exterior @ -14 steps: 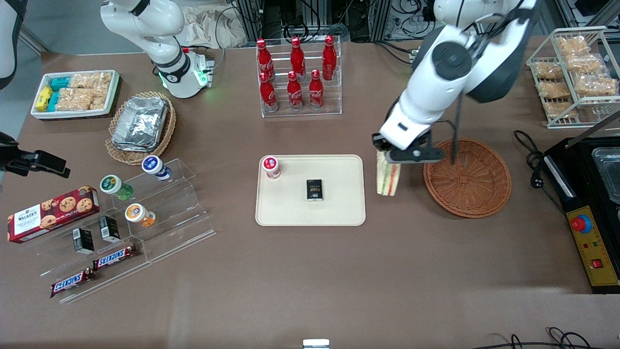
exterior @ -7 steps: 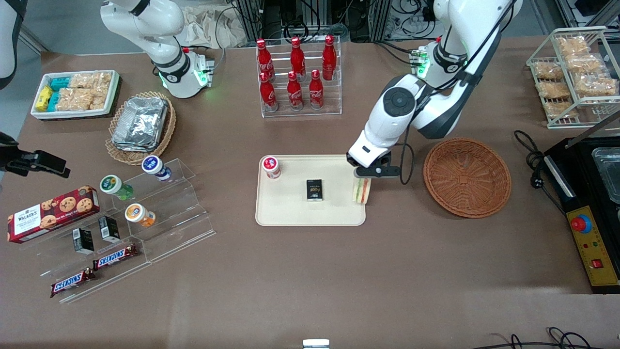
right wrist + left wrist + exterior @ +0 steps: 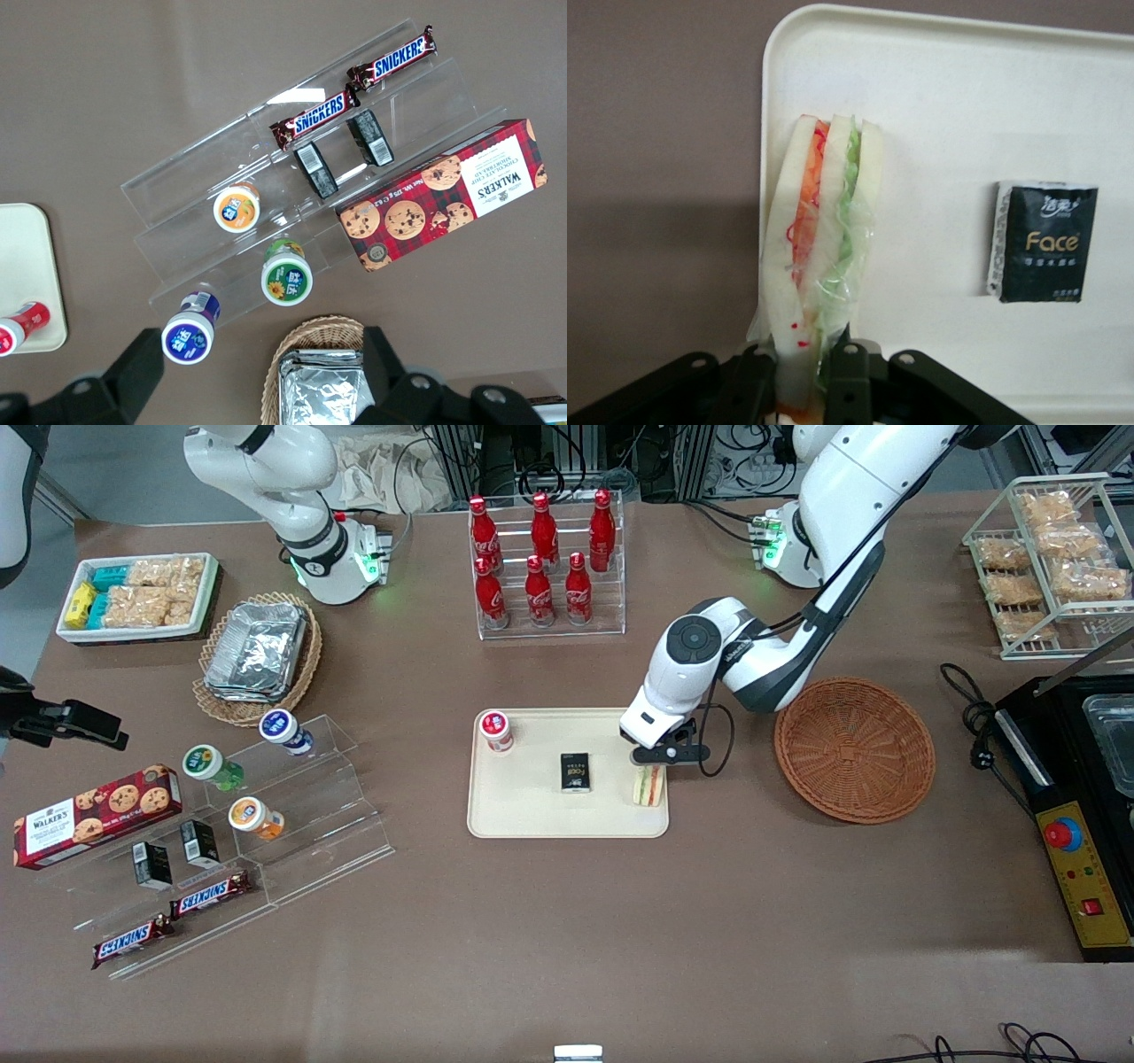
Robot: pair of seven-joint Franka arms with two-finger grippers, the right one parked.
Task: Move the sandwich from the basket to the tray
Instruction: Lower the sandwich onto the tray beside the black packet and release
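The brown bench carries everything here. On it, toward the working arm's end, sits the round reddish-brown wicker basket, with nothing inside it. Beside the basket, toward the middle of the bench, lies the cream tray, flat and rectangular with rounded corners and a low rim.

The end effector hangs low over the tray's edge nearest the basket, its black fingers closed narrowly on one end of the sandwich. In the wrist view the sandwich is a wedge of white bread slices standing on edge, with orange-red filling in one gap and green lettuce in the other, partly wrapped in clear film. It is just inside the tray rim; whether its free end touches the tray floor I cannot tell.

Two smaller things lie on the tray: a small black pack near the middle, marked "Face", apart from the sandwich, and a little red-and-white cup at the tray corner farther from the front camera.
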